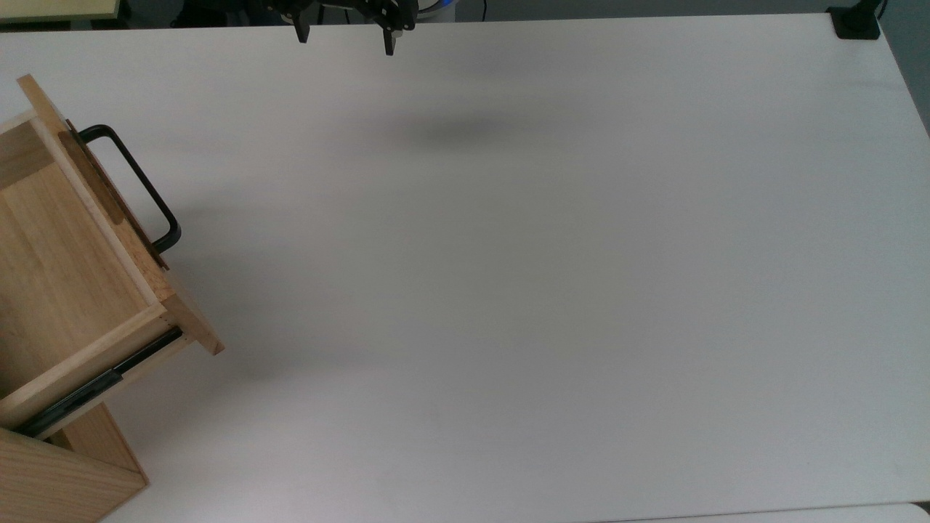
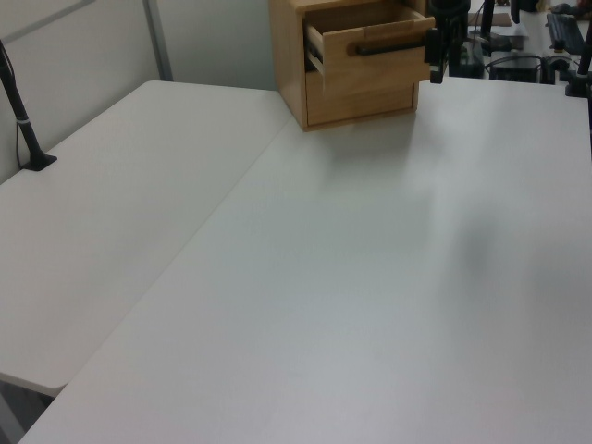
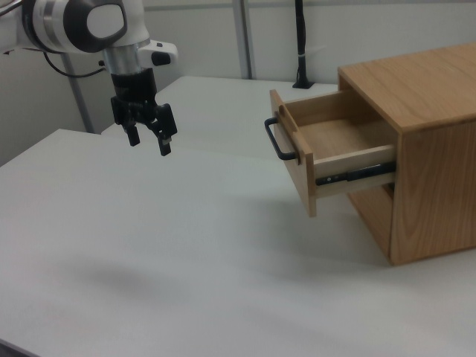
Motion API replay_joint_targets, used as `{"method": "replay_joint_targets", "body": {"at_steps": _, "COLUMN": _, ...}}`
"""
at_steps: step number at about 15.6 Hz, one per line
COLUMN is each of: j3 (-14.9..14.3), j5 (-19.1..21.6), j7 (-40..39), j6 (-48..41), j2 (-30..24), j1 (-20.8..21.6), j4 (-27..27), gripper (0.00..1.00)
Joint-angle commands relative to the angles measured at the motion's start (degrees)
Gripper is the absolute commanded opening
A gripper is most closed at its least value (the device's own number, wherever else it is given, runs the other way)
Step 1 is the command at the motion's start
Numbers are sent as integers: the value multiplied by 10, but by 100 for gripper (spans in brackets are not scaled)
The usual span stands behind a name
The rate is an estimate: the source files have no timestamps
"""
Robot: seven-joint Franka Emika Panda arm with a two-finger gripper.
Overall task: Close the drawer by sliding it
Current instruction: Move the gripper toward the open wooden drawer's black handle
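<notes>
Drawer: pulled out of cabinet at table edge, handle facing the spread, empty gripper hanging well apart toward the right view's left.

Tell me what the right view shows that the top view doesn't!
Right view alone: the arm's white wrist above the gripper, the cabinet's flat top, and the gripper hanging above the table, apart from the drawer.

Top view alone: the table's long far edge, and a black clamp at a far corner.

Both: the drawer pulled open with nothing inside, its black handle, its black side rail, and the open gripper away from the handle.
</notes>
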Motion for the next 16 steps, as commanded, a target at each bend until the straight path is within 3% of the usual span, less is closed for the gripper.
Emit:
{"method": "replay_joint_targets", "body": {"at_steps": 1, "j3": -3, "j5": 13, "j7": 7, "j6": -23, "j2": 8, "j1": -1, "j4": 19, "gripper": 100}}
{"method": "replay_joint_targets", "body": {"at_steps": 15, "j3": 0, "j5": 9, "j7": 31, "j6": -24, "j2": 14, "j1": 5, "j4": 15, "gripper": 100}}
{"method": "replay_joint_targets", "body": {"at_steps": 16, "j3": 0, "j5": 8, "j7": 48, "j6": -24, "j2": 14, "j1": 4, "j4": 16, "gripper": 94}}
